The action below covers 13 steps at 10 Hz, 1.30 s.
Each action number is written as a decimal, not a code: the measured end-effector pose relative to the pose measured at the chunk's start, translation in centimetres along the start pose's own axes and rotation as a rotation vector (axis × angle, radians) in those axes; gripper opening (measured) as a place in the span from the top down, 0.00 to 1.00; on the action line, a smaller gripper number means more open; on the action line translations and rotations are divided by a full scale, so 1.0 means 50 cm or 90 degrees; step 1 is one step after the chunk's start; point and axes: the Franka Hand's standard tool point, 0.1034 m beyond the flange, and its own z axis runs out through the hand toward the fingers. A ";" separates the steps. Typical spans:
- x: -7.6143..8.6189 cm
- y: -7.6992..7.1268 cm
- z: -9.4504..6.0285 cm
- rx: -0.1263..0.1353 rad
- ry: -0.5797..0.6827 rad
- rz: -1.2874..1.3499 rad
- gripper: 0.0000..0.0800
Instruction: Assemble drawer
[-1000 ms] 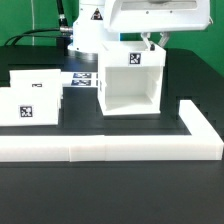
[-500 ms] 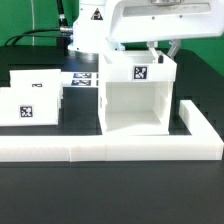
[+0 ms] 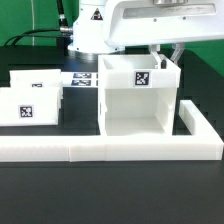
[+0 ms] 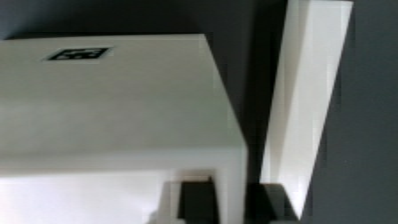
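Gripper (image 3: 167, 60) is closed on the upper edge of the housing's (image 3: 135, 100) side wall, at the exterior view's right. The wrist view shows one dark finger (image 4: 192, 203) on each face of that wall. The housing stands upright, its open front facing the L-shaped wall (image 3: 110, 149), just behind it. Two trays (image 3: 28, 103) sit close together at the exterior view's left.

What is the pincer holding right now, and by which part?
The pincer grips the large white housing by its top, at the far corner on the exterior view's right.
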 end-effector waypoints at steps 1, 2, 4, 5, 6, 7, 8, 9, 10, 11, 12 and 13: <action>0.001 -0.003 -0.001 0.004 0.001 0.044 0.95; 0.002 -0.005 -0.002 0.005 0.002 0.075 0.95; 0.006 -0.010 -0.004 0.011 0.009 0.153 0.95; 0.006 -0.014 -0.004 0.016 0.007 0.247 0.95; 0.007 -0.021 -0.005 0.019 0.006 0.331 0.95; 0.008 -0.024 -0.004 0.021 0.005 0.379 0.95; 0.012 -0.029 -0.003 0.021 0.006 0.411 0.95; 0.014 -0.033 -0.008 0.028 0.008 0.451 0.95; 0.015 -0.035 -0.009 0.031 0.007 0.478 0.95; 0.015 -0.035 -0.008 0.035 0.004 0.524 0.95; 0.015 -0.032 -0.008 0.037 0.002 0.574 0.95; 0.015 -0.032 -0.008 0.037 0.002 0.579 0.95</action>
